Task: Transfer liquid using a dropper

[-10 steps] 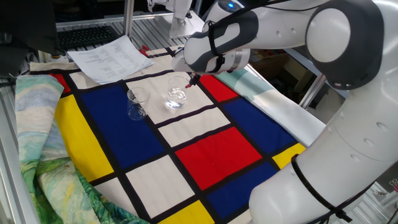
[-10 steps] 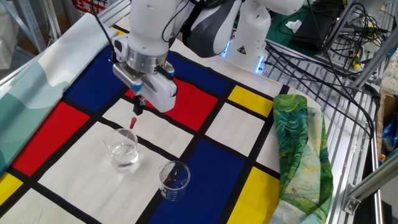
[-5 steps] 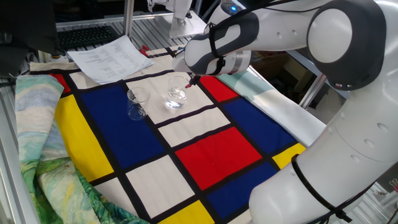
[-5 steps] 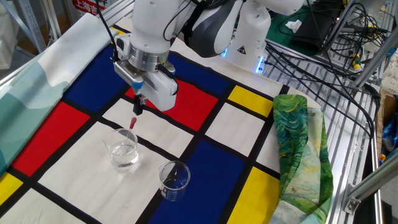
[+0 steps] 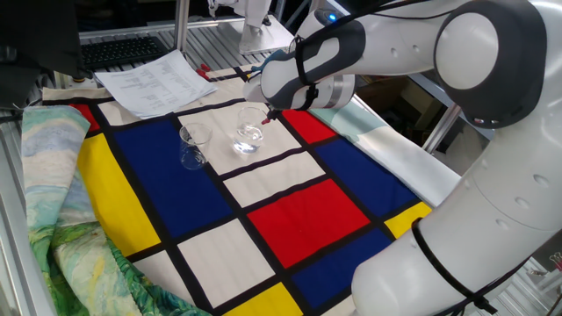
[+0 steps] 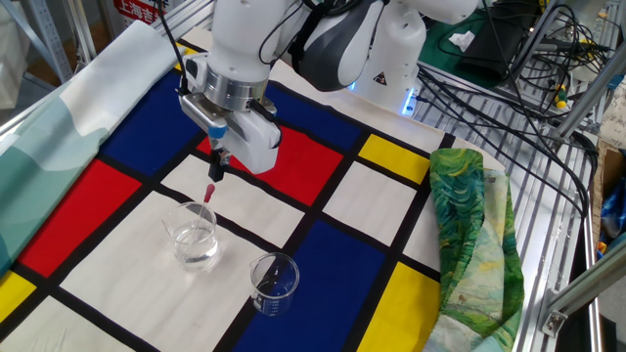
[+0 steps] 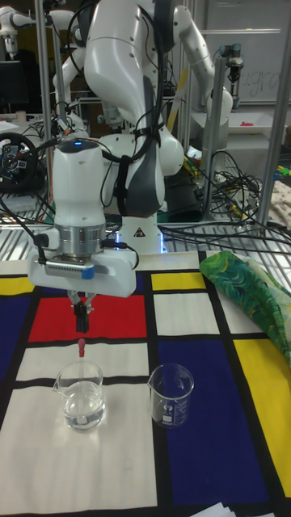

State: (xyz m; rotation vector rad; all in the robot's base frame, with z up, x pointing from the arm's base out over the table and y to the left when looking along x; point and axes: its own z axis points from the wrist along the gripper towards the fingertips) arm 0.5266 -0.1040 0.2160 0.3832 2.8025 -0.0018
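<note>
The dropper [image 6: 208, 193] leans in the rounder clear glass [image 6: 194, 240], its red bulb [image 7: 81, 349] sticking up above the rim. Clear liquid [image 7: 83, 412] lies shallow in that glass. A small glass beaker [image 6: 274, 284] stands beside it on a blue square [image 7: 171, 394]. My gripper [image 6: 219, 174] hangs just above the red bulb, a small gap between them in the other fixed view. Its fingertips [image 7: 81, 325] look closed together with nothing between them. In one fixed view the gripper [image 5: 273, 111] sits right behind the glass [image 5: 248, 136].
A red, blue, yellow and white checked cloth [image 6: 323, 254] covers the table. A green patterned cloth [image 6: 469, 235] lies bunched at one side. Papers [image 5: 158, 81] lie at the far edge. Cables [image 6: 509, 59] trail behind the robot base.
My gripper has not moved. The dropper's red bulb has stayed where it was.
</note>
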